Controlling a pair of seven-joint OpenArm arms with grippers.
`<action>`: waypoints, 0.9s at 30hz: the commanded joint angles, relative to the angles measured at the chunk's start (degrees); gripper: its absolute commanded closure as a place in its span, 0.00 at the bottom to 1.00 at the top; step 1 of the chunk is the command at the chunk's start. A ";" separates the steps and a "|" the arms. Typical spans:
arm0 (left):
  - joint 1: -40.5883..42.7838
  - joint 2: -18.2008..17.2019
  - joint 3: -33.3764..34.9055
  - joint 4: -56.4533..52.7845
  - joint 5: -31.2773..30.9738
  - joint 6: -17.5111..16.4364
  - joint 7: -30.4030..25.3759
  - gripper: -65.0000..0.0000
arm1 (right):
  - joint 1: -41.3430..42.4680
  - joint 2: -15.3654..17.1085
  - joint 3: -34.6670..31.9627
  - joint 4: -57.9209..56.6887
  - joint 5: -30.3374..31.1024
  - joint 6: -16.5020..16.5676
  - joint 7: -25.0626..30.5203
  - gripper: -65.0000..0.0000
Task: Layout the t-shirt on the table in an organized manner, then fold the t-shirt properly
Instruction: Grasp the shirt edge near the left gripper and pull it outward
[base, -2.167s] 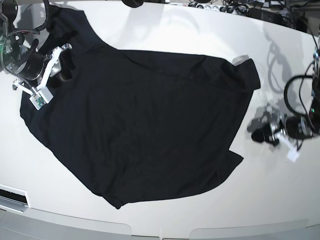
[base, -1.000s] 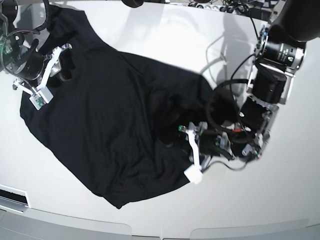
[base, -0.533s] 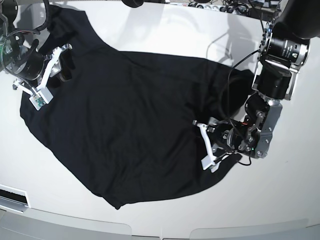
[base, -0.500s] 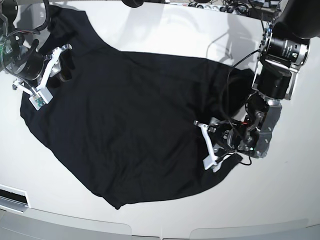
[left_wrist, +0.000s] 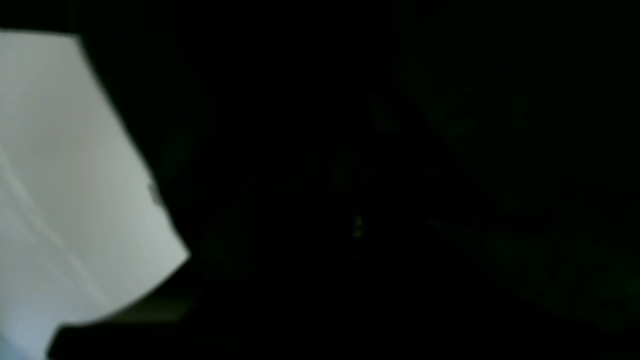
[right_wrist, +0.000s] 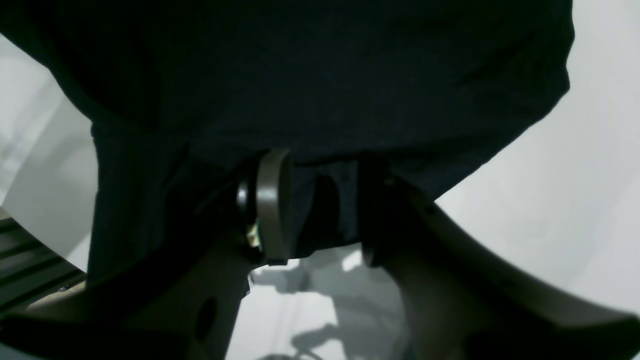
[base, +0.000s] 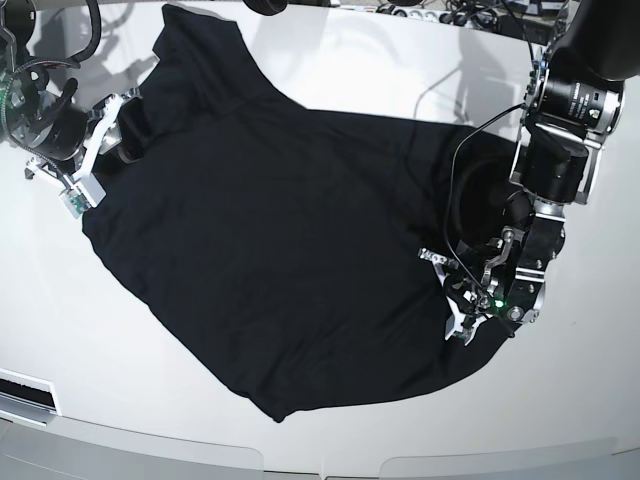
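The glossy white smooth tabletop with a curved edge (base: 330, 60) fills nearly the whole base view. Spread across it lies the plain black short-sleeved soft fabric t-shirt (base: 290, 250), wrinkled and skewed, one end reaching up toward the far left corner and its lower edge near the front rim.

The left arm, on the right of the base view, comes down onto the shirt's right-hand edge. The left gripper (base: 462, 300) sits right at that edge, low against the cloth; its wrist camera is almost wholly black with fabric, only a wedge of white table at one side, and I cannot tell whether its jaws are parted or pressed together.

The right gripper (right_wrist: 320, 200) is at the shirt's upper-left edge, beside the sleeve. From its wrist camera, the two dark fingers (right_wrist: 272, 200) stand apart with a fold of the black hem between them.
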 joint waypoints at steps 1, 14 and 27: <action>-1.18 -0.46 -0.20 0.55 1.51 0.00 1.79 0.88 | 0.31 0.83 0.48 0.94 0.61 -0.11 1.05 0.63; -2.16 -0.46 -0.20 6.32 7.98 -4.20 2.80 0.43 | 0.31 0.83 0.48 0.94 0.61 -0.11 1.03 0.63; -2.25 -6.43 -0.20 14.03 16.76 5.68 -5.03 0.43 | 0.31 0.83 0.48 0.94 0.61 -0.11 1.03 0.63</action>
